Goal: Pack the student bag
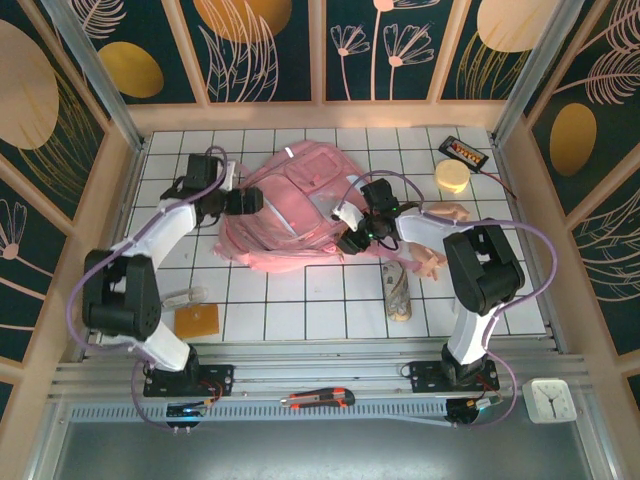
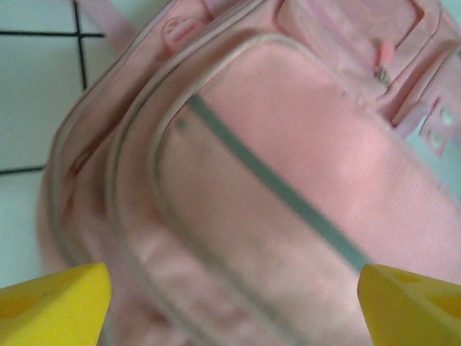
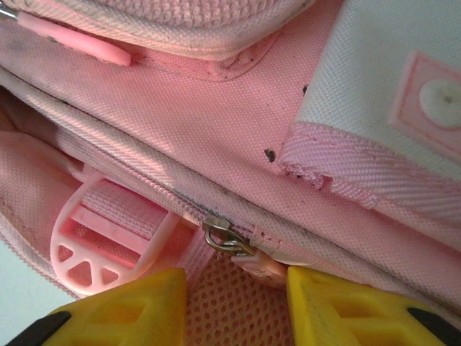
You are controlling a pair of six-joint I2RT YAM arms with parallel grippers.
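Student bag (image 3: 216, 130) of matt woven cloth, plastic buckle (image 3: 72, 213).

The student bag (image 1: 285, 215) is seen in soft pink throughout, crossed by a grey strip (image 2: 274, 182). Bright yellow is shown on the fingertips (image 2: 54, 303). The table (image 1: 300, 300) is tiled white with dark grid lines, and the walls (image 1: 270, 40) are patterned dark teal with gold discs and cream plant outlines.

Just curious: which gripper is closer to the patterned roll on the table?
Right. The right gripper is on the bag just beyond the roll; the left gripper is at the bag's left edge.
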